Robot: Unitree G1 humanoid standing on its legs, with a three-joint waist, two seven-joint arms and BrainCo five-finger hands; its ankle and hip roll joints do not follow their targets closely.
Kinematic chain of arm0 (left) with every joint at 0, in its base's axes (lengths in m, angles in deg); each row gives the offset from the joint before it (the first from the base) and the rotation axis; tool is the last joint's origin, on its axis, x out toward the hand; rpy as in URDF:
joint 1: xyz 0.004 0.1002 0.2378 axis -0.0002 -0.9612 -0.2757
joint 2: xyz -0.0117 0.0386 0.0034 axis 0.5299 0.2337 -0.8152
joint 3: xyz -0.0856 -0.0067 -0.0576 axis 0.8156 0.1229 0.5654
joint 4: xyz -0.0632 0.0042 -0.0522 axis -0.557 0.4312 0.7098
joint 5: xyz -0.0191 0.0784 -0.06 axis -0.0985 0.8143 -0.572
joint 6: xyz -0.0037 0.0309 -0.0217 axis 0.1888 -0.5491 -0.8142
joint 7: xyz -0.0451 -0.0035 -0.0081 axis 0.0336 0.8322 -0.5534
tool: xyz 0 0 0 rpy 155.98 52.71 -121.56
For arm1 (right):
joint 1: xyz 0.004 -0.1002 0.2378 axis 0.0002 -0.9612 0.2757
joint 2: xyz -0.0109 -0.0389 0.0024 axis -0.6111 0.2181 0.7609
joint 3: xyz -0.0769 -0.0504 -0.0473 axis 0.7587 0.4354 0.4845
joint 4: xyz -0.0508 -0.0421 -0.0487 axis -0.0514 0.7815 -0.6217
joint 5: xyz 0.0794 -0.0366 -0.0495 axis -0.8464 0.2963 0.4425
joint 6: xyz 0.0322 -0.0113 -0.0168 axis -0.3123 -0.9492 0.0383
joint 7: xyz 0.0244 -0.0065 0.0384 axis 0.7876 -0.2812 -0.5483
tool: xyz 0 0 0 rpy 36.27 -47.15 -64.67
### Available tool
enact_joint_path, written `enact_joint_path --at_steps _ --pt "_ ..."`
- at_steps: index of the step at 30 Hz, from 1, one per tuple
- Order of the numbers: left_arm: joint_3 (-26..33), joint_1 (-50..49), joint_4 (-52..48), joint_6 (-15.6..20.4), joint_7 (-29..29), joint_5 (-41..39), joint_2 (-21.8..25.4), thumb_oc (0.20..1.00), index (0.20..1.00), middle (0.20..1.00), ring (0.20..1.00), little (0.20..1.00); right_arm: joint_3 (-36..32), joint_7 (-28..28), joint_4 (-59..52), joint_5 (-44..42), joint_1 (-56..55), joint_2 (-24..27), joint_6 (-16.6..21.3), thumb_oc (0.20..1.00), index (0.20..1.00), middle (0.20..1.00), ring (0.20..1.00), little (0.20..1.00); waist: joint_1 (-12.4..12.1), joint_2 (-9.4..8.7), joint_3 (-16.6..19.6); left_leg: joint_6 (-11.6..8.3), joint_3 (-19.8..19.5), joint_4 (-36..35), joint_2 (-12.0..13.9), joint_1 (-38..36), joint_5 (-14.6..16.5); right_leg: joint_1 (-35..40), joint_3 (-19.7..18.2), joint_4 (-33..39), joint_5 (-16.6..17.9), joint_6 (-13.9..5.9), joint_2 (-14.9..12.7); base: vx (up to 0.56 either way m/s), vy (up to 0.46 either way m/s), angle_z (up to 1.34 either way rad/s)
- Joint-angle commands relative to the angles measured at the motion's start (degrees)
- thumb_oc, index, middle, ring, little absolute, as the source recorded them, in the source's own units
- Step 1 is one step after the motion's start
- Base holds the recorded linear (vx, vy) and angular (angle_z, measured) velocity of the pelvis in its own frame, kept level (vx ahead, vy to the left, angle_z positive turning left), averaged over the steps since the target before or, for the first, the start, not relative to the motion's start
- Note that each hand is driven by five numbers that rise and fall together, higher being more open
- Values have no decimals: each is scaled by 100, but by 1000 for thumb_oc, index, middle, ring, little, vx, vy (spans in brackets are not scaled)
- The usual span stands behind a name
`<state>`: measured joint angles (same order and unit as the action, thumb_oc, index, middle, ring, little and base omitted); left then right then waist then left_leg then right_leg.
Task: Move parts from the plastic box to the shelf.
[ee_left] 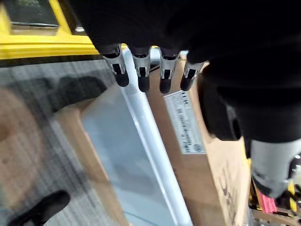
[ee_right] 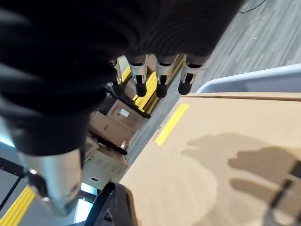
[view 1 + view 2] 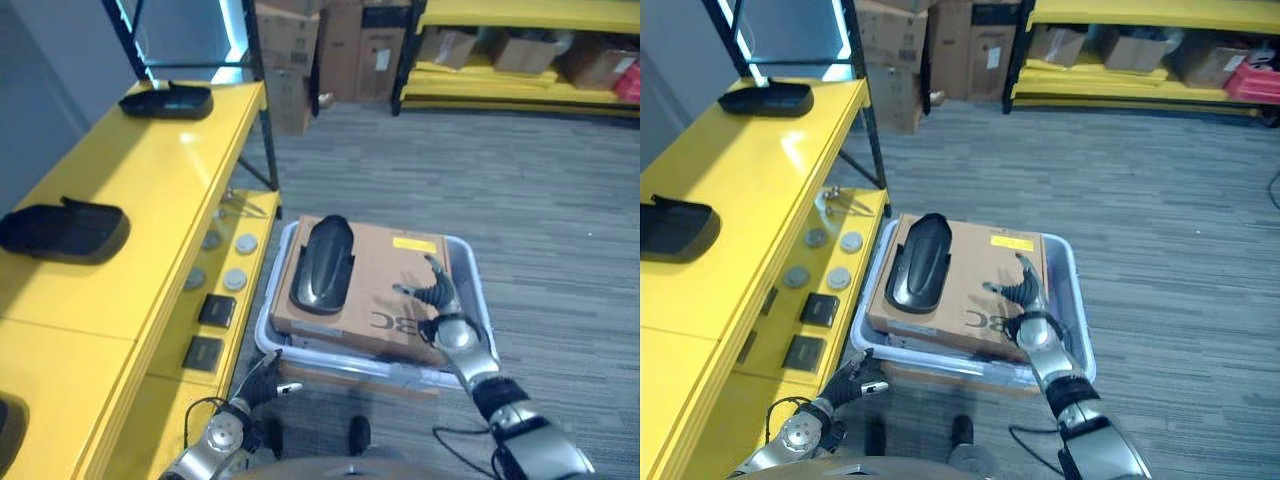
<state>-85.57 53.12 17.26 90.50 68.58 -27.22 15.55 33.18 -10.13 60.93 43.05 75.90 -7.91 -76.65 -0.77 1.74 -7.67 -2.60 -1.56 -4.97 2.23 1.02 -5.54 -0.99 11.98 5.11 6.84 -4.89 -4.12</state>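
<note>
A black moulded part (image 3: pixel 322 262) lies on a brown cardboard box (image 3: pixel 395 290) that sits in the pale plastic box (image 3: pixel 477 285) on the floor. My right hand (image 3: pixel 440 297) hovers open just over the cardboard box's right side, a hand's width from the part; its fingers (image 2: pixel 160 80) are relaxed and hold nothing. My left hand (image 3: pixel 262 384) hangs low at the box's near left corner, its fingers (image 1: pixel 141 70) straight over the box rim (image 1: pixel 150 136) and empty. The yellow shelf (image 3: pixel 150 190) stands to the left with three black parts (image 3: pixel 168 100) (image 3: pixel 62 230) on it.
The lower yellow shelf level holds round grey discs (image 3: pixel 235 262) and flat black squares (image 3: pixel 215 310). A dark upright post (image 3: pixel 262 100) stands at the shelf's far corner. Cardboard boxes (image 3: pixel 330 45) and a yellow rack (image 3: pixel 520 60) line the back. Grey carpet lies right of the box.
</note>
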Motion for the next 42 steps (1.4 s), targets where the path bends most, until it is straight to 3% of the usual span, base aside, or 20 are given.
enact_joint_path --at_steps 1,3,5,10,13,16,23,31,34,35,36,42 --pt "-71 510 263 108 78 325 -29 1000 1000 1000 1000 1000 103 360 96 50 625 103 73 1000 1000 1000 1000 1000 -121 -179 -352 11 -81 -3 128 -79 661 59 79 -11 -617 -361 -133 2 -20 22" --pt "-65 518 395 125 152 363 -68 1000 1000 1000 1000 1000 170 422 223 73 801 65 67 1000 1000 1000 1000 1000 -140 -195 -373 5 -93 -3 139 -34 651 11 79 -11 -617 -356 -114 -4 -32 20" --pt "-84 517 891 115 398 588 -104 1000 1000 1000 1000 1000 396 550 796 92 1500 15 20 1000 1000 1000 1000 1000 -299 -368 -451 -12 -128 -3 219 126 611 -178 18 -11 -596 -352 -9 -9 -74 4" --pt "-10 548 1311 162 518 488 -137 1000 1000 1000 1000 1000 510 601 1416 -66 2000 -189 12 1000 1000 1000 1000 1000 -442 -514 -528 -19 -147 -3 267 246 572 -306 -6 -11 -582 -345 49 12 -33 -8" --pt "137 576 1478 193 704 310 -164 1000 1000 1000 1000 1000 548 673 1652 -171 2187 -345 9 1000 1000 1000 1000 1000 -541 -590 -594 -25 -189 -3 273 344 531 -385 18 -11 -577 -337 66 -5 -9 -4" --pt "426 544 1658 309 793 -397 -297 1000 1000 1000 1000 1000 521 690 1846 -383 2266 -561 -18 1000 1000 1000 1000 1000 -647 -657 -659 -58 -310 -3 271 525 450 -486 161 -11 -572 -331 63 -4 -16 5" --pt "992 556 2084 447 911 -1046 -333 1000 1000 1000 1000 1000 517 720 2126 -379 2377 -479 6 1000 1000 1000 1000 1000 -910 -610 -822 -183 -729 -3 195 1012 256 -671 667 -11 -561 -360 -49 -15 -13 27" --pt "1408 614 2465 506 939 -1427 -272 1000 1000 1000 1000 1000 426 801 2290 -430 2589 -409 27 1000 1000 1000 1000 1000 -1130 -526 -869 -262 -976 -3 90 1332 149 -782 994 -11 -567 -388 -136 6 16 31" --pt "1522 697 2579 482 915 -1642 -304 1000 1000 1000 1000 1000 389 800 2792 -423 2708 -553 -169 1000 1000 1000 1000 1000 -1211 -509 -856 -290 -1050 -3 65 1373 140 -755 1120 -11 -571 -398 -179 17 7 17" --pt "1538 729 2652 464 894 -1655 -307 1000 1000 1000 1000 1000 409 731 2982 -412 2779 -624 -258 796 796 796 796 796 -1248 -510 -862 -301 -1038 -3 74 1336 169 -713 1128 -11 -586 -393 -176 7 0 14" --pt "1538 778 2689 449 886 -1633 -294 1000 1000 1000 1000 1000 406 659 3136 -446 2833 -697 -318 200 200 200 200 200 -1248 -519 -837 -297 -1072 -3 56 1364 153 -719 1165 -11 -580 -401 -196 20 1 14" --pt "1455 855 2530 381 866 -1488 -232 1000 1000 1000 1000 1000 278 440 3785 -564 2578 -1139 -541 200 200 200 200 200 -1327 -475 -688 -285 -1112 -3 23 1234 203 -510 1274 -11 -598 -408 -263 19 10 7"
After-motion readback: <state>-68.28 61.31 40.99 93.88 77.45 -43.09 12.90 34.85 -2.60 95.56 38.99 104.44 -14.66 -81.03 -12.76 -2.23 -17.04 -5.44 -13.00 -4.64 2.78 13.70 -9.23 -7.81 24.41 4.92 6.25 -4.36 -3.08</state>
